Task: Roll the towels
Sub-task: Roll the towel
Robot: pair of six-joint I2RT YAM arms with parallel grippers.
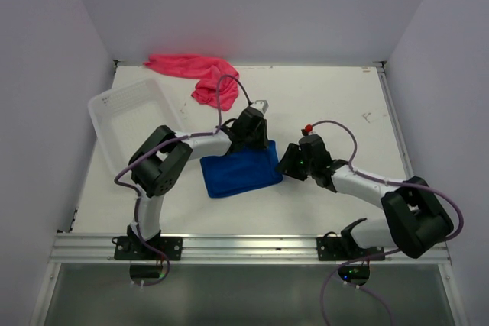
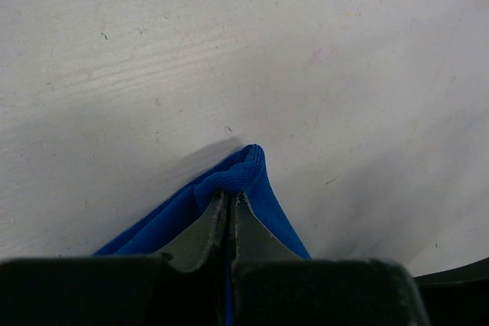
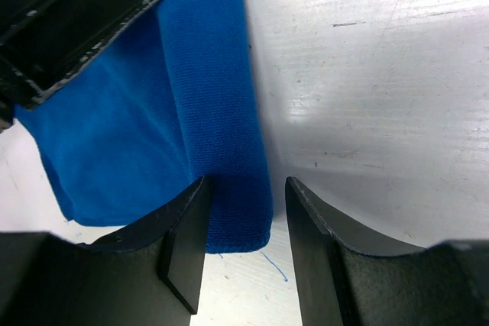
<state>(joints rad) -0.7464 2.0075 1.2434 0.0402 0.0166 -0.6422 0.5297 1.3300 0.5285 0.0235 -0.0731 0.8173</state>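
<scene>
The soft royal-blue cloth towel [image 1: 241, 172] lies mid-way on the white table [image 1: 344, 97], its corner pinched tight by the left gripper [image 2: 231, 198]; the right gripper [image 3: 246, 211], jaws spread astride its right-hand edge, should probably bite deep for an even roll.

**No writing to read from where I stand**

Going over all three views now, and not one letter, number or logo comes through. The black housing [image 3: 76, 20] at the top left of the right wrist view carries white flecks along its edge (scuffs, or print too broken to tell). On the table [image 3: 367, 74], just off the corner of the blue towel [image 3: 206, 112], there's a thin blue stroke [image 3: 275, 266], a scribble and no character. In the top view, faint dark marks [image 1: 369, 116] sit toward the table's far right, too small to make out.
</scene>
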